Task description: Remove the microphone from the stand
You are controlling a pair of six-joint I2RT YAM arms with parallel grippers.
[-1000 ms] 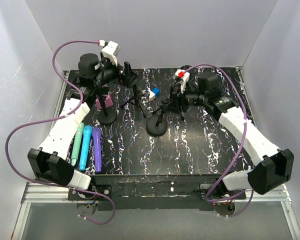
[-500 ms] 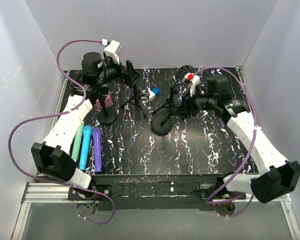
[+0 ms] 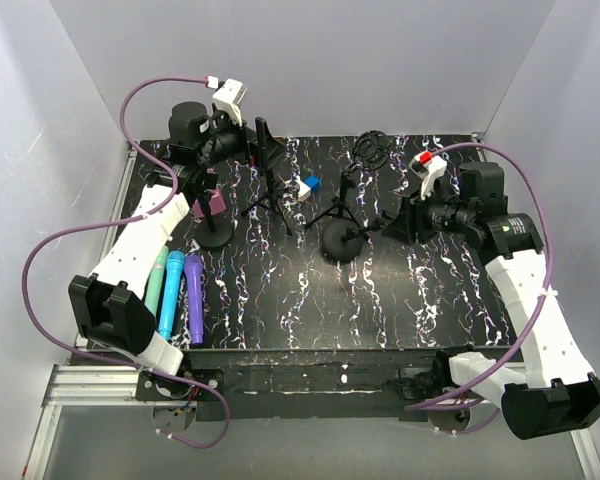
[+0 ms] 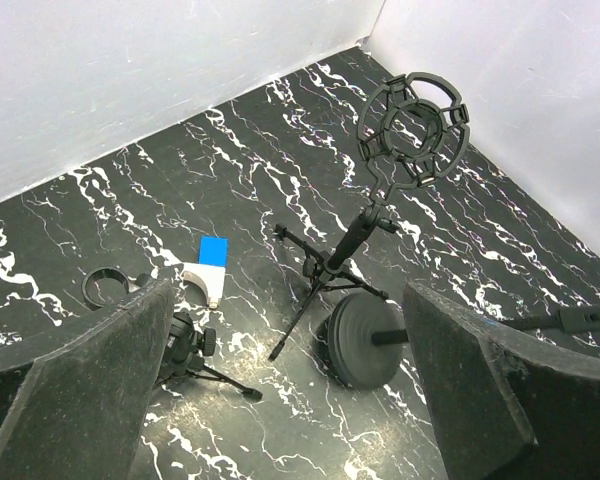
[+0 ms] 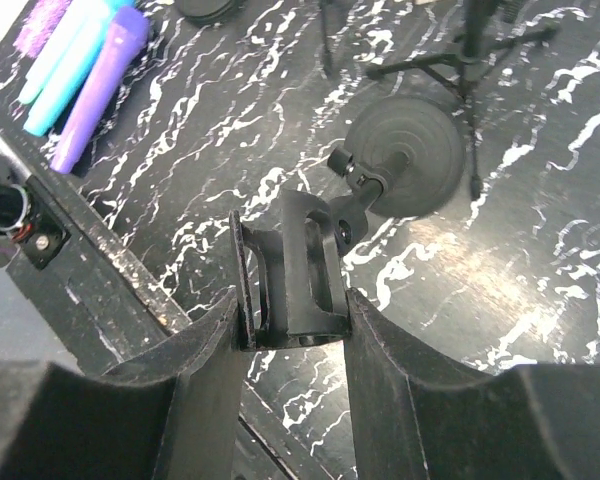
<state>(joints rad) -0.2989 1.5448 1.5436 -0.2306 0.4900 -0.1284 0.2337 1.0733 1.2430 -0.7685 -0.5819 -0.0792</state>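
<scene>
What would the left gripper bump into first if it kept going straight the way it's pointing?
Most likely the ring-topped tripod stand, centred ahead of the left gripper. The round-based stand sits close beside it, and depth is unclear.

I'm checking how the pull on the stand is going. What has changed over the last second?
The right gripper, shut on the clip of the round-base stand, has swung to the right and dragged the stand's base rightward with it. The left gripper, open, shifted only slightly. The three microphones near the left arm and the left tripod stand stayed where they were.
</scene>
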